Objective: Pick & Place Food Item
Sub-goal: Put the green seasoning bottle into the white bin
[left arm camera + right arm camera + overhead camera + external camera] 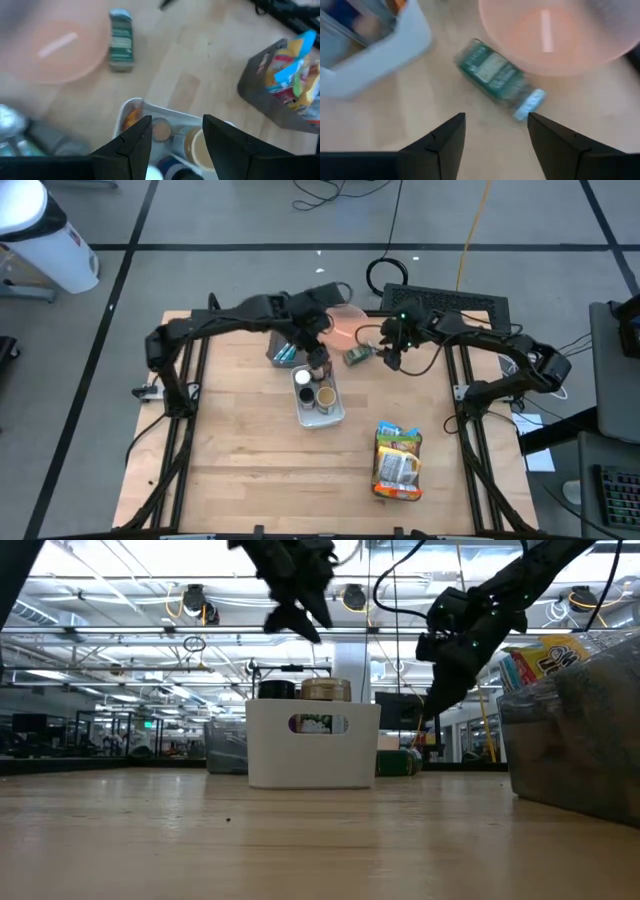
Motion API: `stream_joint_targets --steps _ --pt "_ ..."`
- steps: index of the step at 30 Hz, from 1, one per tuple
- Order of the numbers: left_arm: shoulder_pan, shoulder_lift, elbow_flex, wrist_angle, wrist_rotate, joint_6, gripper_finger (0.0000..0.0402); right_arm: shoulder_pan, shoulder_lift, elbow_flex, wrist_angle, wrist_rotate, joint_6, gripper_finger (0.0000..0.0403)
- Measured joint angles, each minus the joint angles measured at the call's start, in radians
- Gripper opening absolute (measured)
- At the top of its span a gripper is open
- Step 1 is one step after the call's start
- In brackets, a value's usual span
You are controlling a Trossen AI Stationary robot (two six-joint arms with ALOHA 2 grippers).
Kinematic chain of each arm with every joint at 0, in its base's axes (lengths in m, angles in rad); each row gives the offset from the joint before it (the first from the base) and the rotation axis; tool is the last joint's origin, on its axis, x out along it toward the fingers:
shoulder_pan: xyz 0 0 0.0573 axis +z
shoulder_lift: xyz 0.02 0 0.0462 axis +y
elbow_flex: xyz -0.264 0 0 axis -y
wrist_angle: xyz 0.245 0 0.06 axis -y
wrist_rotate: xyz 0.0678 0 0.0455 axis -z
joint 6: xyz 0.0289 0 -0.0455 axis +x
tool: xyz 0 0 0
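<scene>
Listing by size, we note: wooden table (pixel 240 460); bagged snack packs (pixel 398 462) near the right front; pink bowl (pixel 345 325) at the back; white bin (pixel 322 418) of tins; green jar (pixel 358 356) lying on its side beside the bowl; right gripper (pixel 392 363) just above it, fingers apart, empty; left gripper (pixel 318 368) over the bin, parted, empty

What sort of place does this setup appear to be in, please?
Probably a robotics lab or workshop hall: a wooden table on a taped grey floor with loose cables, and exposed ceiling pipework beyond.
</scene>
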Motion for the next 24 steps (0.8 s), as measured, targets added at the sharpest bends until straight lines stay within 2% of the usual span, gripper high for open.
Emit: stream_joint_targets --steps 3,8,11,17,21,24 --pt "0.016 -0.069 0.0 -0.021 -0.04 -0.001 0.0184 -0.031 0.001 0.0 -0.003 -0.085 0.08 0.023" --pt "0.039 -0.159 0.0 0.008 -0.104 -0.004 0.0184 -0.056 0.009 0.0 0.026 -0.076 0.11 0.0268" --pt "0.05 -0.187 0.001 0.048 -0.125 -0.005 0.0184 -0.052 0.01 0.0 0.054 -0.078 0.064 0.0281" --pt "0.055 -0.2 0.001 0.093 -0.114 -0.037 0.0184 -0.018 0.074 0.0 0.099 -0.073 -0.035 0.0276" --pt "0.045 -0.199 0.001 0.088 -0.098 -0.046 0.0184 0.006 0.132 -0.001 0.115 -0.003 -0.072 0.0269" --pt "0.032 -0.199 0.001 0.088 -0.098 -0.047 0.0184 0.007 0.164 0.002 0.158 -0.001 -0.078 0.0268"
